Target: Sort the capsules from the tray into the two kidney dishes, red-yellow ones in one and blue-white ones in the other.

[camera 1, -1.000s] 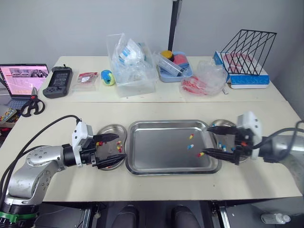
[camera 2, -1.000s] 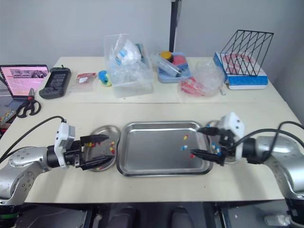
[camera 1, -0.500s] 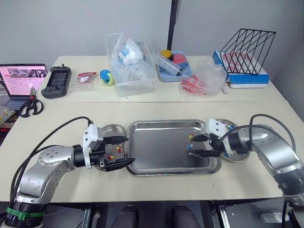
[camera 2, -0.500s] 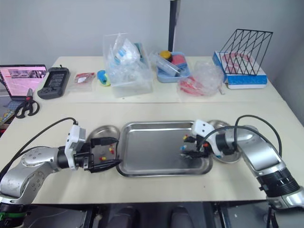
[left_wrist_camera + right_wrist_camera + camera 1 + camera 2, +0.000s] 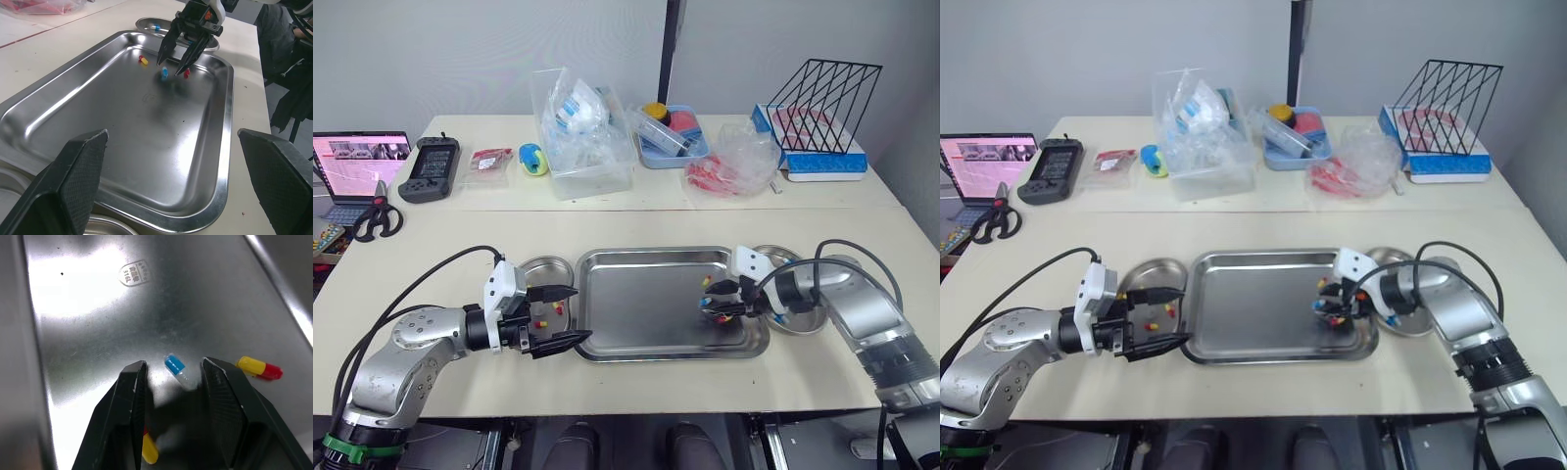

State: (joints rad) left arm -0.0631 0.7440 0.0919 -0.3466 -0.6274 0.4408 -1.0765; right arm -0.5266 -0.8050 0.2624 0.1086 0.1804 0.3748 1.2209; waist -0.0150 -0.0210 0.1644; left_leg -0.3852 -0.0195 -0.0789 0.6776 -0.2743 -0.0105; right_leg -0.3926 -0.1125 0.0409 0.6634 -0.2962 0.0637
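Right wrist view looks down on the floor of the tray (image 5: pixel 73 298), where the right gripper (image 5: pixel 173 368) stands with its two fingers parted to either side of a blue-white capsule (image 5: pixel 177 371). That capsule lies flat on the metal between them, its white end close to one finger, and the gripper is not closed on it. A red-yellow capsule (image 5: pixel 259 368) lies just outside that same finger, and a second one (image 5: pixel 147 448) lies by the base of the other finger. From the head views, all three sit in the tray's right part, near the right dish (image 5: pixel 783 257), which touches the tray's right rim. In the left wrist view that dish holds at least one blue-white pill (image 5: pixel 155 27). The left gripper (image 5: pixel 570 315) hovers with fingers spread wide and nothing between them, over the seam where the left dish (image 5: pixel 540 264) meets the tray's left rim. A few red-yellow pills (image 5: pixel 557 308) lie in that dish. Farther back on the desk (image 5: pixel 636 223), well apart from the tray, stand a clear box (image 5: pixel 582 137), a wire rack (image 5: pixel 827 93), a laptop (image 5: pixel 357 162) and scissors (image 5: pixel 370 223).
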